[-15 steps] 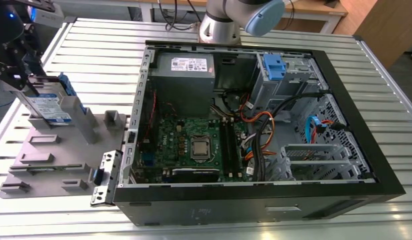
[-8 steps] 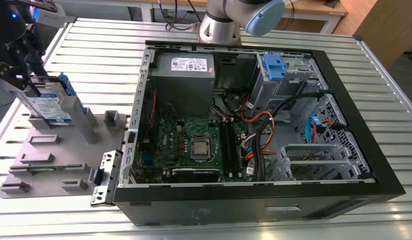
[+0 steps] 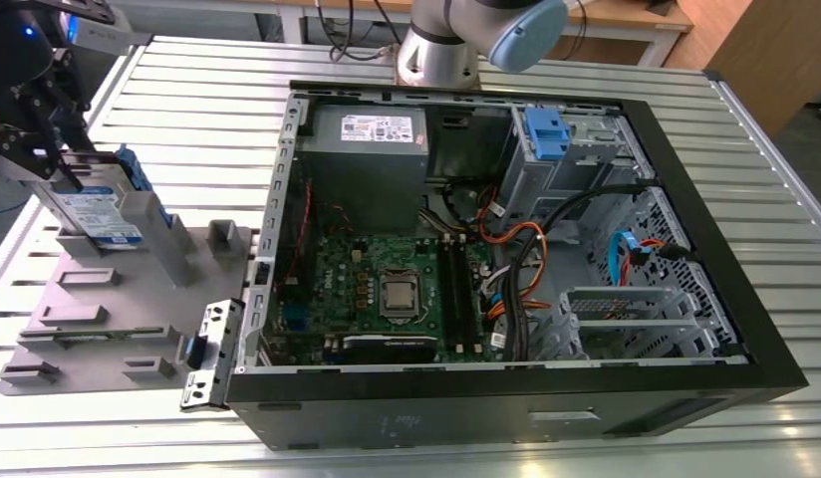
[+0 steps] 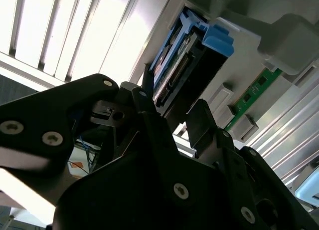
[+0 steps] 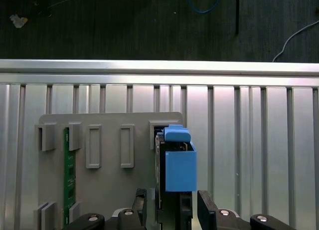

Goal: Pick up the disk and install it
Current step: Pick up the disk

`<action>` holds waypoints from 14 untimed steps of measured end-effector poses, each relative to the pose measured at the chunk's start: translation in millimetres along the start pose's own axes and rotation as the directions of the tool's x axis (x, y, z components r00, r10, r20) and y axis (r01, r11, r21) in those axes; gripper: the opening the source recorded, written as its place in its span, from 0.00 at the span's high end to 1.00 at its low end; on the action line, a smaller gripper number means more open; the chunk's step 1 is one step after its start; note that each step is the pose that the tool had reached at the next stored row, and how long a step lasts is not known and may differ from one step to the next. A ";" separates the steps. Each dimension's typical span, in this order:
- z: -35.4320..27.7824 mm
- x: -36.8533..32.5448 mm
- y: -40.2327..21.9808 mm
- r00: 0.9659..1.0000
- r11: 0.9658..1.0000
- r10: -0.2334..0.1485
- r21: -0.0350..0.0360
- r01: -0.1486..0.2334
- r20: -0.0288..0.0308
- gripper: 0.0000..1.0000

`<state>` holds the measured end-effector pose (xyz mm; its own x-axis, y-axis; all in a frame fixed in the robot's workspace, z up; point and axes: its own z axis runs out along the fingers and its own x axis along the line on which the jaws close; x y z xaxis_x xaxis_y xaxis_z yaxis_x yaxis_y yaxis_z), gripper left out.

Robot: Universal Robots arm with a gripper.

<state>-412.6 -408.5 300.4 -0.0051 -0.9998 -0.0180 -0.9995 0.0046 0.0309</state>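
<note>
The gripper [image 5: 172,204] straddles the disk [image 5: 179,165], which stands on edge in the grey holder plate [image 5: 107,185]. Whether it clamps it I cannot tell, the contact being cut off at the frame's edge. Beneath lies a slatted metal table [image 5: 249,140], beyond it dark floor [image 5: 124,25].

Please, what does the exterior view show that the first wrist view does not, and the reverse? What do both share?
The exterior view adds the open black computer case with its green motherboard and grey boxy power supply. The first wrist view adds a narrow green circuit board standing on edge in a slot, and dark floor. Both share the silver-grey metal disk in its blue plastic bracket, upright in the grey slotted holder on the slatted metal table, with the gripper at it.
</note>
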 end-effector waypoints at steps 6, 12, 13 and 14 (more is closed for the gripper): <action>0.0 0.0 -0.3 1.000 1.000 0.000 0.000 0.000 0.000 0.55; 0.0 0.0 -0.5 1.000 1.000 0.000 0.000 0.000 0.000 0.55; 0.0 0.0 -0.5 1.000 1.000 0.000 0.000 0.000 0.000 0.55; 0.0 0.0 -0.6 1.000 1.000 0.000 0.000 0.000 0.000 0.55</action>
<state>-412.0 -408.5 300.4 -0.0051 -0.9998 -0.0180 -0.9995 0.0046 0.0309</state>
